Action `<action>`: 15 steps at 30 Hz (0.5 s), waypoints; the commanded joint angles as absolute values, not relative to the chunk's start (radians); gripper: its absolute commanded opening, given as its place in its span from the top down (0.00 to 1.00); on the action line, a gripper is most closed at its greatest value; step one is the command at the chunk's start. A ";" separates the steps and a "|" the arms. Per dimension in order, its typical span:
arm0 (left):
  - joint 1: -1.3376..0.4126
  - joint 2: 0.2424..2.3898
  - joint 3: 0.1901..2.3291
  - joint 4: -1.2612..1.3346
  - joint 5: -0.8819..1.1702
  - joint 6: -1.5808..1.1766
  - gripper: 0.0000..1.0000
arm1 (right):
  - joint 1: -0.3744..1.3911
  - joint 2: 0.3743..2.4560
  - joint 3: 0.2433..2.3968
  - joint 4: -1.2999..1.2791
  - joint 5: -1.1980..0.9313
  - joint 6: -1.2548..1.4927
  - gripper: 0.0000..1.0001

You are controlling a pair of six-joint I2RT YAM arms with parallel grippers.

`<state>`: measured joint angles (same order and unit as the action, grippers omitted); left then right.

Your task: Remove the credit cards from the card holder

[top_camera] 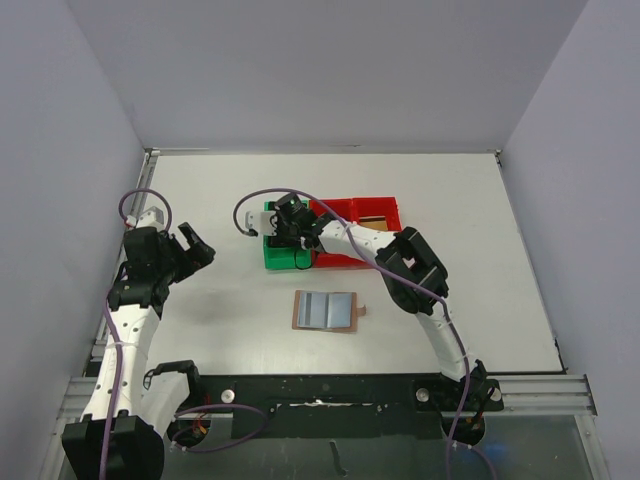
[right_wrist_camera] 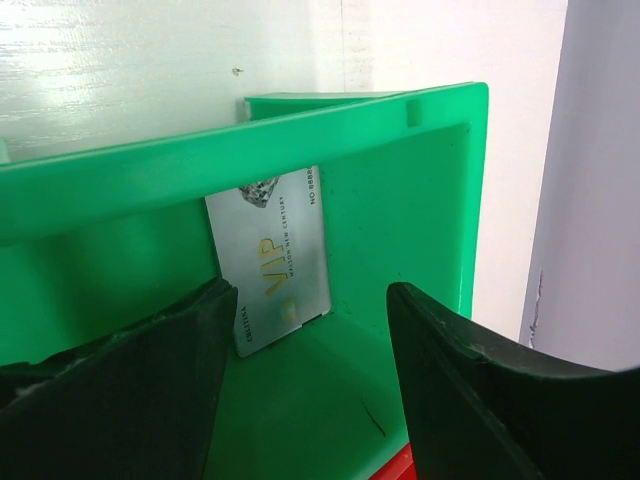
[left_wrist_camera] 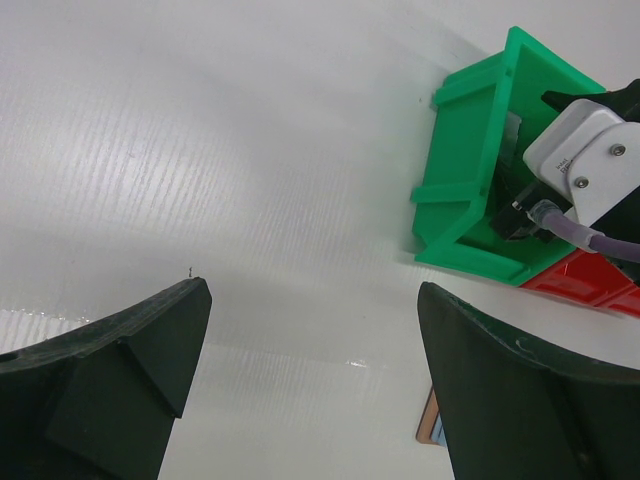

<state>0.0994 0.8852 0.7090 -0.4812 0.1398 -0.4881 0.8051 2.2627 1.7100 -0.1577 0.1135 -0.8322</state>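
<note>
The card holder (top_camera: 325, 310) lies open on the white table, brown edge around pale blue-grey pockets, its tab at the right. A sliver of it shows in the left wrist view (left_wrist_camera: 431, 425). My right gripper (top_camera: 290, 225) hangs over the green bin (top_camera: 275, 253), jaws open and empty. In the right wrist view a silver VIP card (right_wrist_camera: 272, 262) leans against the inner wall of the green bin (right_wrist_camera: 400, 180), beyond my open right gripper (right_wrist_camera: 310, 390). My left gripper (top_camera: 195, 245) is open and empty above bare table, left of the bins; in its own view the left gripper (left_wrist_camera: 310, 390) holds nothing.
A red bin (top_camera: 365, 212) stands touching the green bin's right side, with something brown inside it. The green bin (left_wrist_camera: 480, 190) and the right wrist's white housing (left_wrist_camera: 590, 160) show in the left wrist view. Grey walls close in the table on three sides.
</note>
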 commanded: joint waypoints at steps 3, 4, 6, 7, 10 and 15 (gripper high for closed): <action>0.104 0.889 0.709 -0.427 0.164 -0.469 0.15 | 0.795 2.165 1.726 -0.125 0.069 -0.803 0.37; 0.104 0.891 0.710 -0.426 0.164 -0.469 0.15 | 0.793 2.163 1.728 -0.124 0.070 -0.800 0.37; 0.104 0.892 0.710 -0.427 0.166 -0.468 0.15 | 0.789 2.153 1.732 -0.111 0.066 -0.774 0.36; 0.104 0.894 0.709 -0.426 0.165 -0.467 0.15 | 0.787 2.142 1.733 -0.105 0.059 -0.749 0.36; 0.104 0.897 0.707 -0.424 0.176 -0.464 0.15 | 0.784 2.054 1.708 -0.040 0.052 -0.624 0.33; 0.103 0.897 0.697 -0.402 0.242 -0.453 0.15 | 0.752 1.764 1.413 0.261 0.139 -0.203 0.27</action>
